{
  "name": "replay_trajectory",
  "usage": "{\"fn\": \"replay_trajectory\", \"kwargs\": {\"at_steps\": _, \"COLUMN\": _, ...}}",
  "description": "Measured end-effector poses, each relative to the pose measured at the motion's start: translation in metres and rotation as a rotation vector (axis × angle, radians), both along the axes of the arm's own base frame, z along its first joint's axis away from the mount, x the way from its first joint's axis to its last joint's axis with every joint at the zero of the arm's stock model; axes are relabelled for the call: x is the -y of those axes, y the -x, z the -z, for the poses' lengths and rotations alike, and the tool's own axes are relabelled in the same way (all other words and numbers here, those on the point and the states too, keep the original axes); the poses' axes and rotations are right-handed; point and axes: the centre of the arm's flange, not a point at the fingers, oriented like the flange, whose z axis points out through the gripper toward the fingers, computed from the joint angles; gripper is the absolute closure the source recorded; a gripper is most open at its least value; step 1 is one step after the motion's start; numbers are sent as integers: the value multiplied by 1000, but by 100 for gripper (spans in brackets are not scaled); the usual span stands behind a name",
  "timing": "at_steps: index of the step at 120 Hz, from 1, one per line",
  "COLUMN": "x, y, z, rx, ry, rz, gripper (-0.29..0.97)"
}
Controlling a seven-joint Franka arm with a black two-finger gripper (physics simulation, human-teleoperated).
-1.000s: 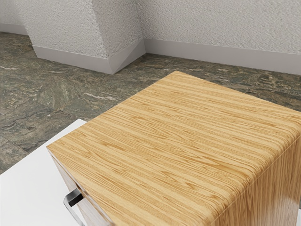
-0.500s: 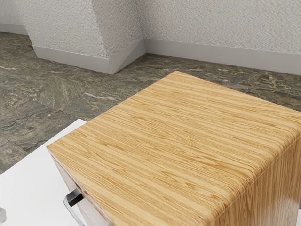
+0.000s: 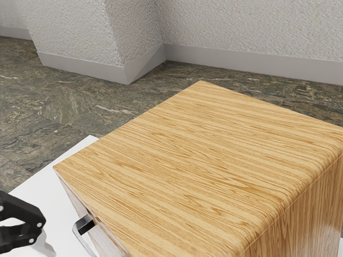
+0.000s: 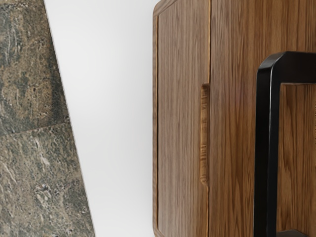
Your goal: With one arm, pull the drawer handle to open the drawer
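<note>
Your black two-finger gripper (image 3: 33, 238) sits in the exterior view's lower left corner, low over the flat white tabletop (image 3: 37, 176). You can't tell whether it's spread or pressed together (too little of it is in frame).

Just to the exterior view's right of it is the dark metal bar handle (image 3: 82, 228). It sticks out of the front of the light oak-grain wooden cabinet (image 3: 203, 166), right under the top's front edge. Gripper and handle are near each other with a sliver of white tabletop between them, and no contact is visible.

In the wrist view the handle (image 4: 268, 148) is close in front of the hand. It's a black square-section bar running along the brown wooden drawer front (image 4: 234, 98), and it bends at a rounded corner toward the wood. The bar stands off the face (grain shows through the loop). Beside it a narrow slot-shaped recess (image 4: 204, 133) is cut in the wood, parallel to the bar. The front's rounded edge borders the white tabletop (image 4: 113, 98), and past that is the mottled grey-brown stone floor (image 4: 29, 148).

You can't tell from either view whether the drawer is out at all.

In the exterior view the cabinet stands on the tabletop. Behind it the stone floor (image 3: 64, 107) runs to a rough white textured wall (image 3: 241, 27) with a grey skirting board (image 3: 252, 61).
</note>
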Motion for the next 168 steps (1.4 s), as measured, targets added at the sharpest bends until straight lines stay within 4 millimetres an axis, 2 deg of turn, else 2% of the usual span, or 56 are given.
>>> {"fn": "replay_trajectory", "kwargs": {"at_steps": 9, "x": 4, "y": -7, "z": 5, "rx": -9, "ry": 5, "rz": -14, "gripper": 0}}
{"fn": "replay_trajectory", "kwargs": {"at_steps": 39, "x": 7, "y": -10, "z": 25, "rx": -38, "ry": 0, "rz": -56, "gripper": 0}}
{"fn": "replay_trajectory", "kwargs": {"at_steps": 65, "x": 6, "y": -7, "z": 29, "rx": -54, "ry": 8, "rz": -82, "gripper": 0}}
{"fn": "replay_trajectory", "kwargs": {"at_steps": 81, "x": -4, "y": -24, "z": 26, "rx": -40, "ry": 45, "rz": -116, "gripper": 0}}
{"fn": "replay_trajectory", "kwargs": {"at_steps": 99, "x": 3, "y": -31, "z": 32, "rx": -30, "ry": 56, "rz": -118, "gripper": 0}}
{"fn": "replay_trajectory", "kwargs": {"at_steps": 115, "x": 0, "y": -49, "z": 35, "rx": -46, "ry": 86, "rz": -125, "gripper": 0}}
{"fn": "replay_trajectory", "kwargs": {"at_steps": 130, "x": 5, "y": -58, "z": 40, "rx": -51, "ry": 82, "rz": -128, "gripper": 0}}
{"fn": "replay_trajectory", "kwargs": {"at_steps": 153, "x": 5, "y": -60, "z": 52, "rx": -68, "ry": 59, "rz": -141, "gripper": 0}}
{"fn": "replay_trajectory", "kwargs": {"at_steps": 168, "x": -3, "y": -54, "z": 60, "rx": -85, "ry": 43, "rz": -151, "gripper": 0}}
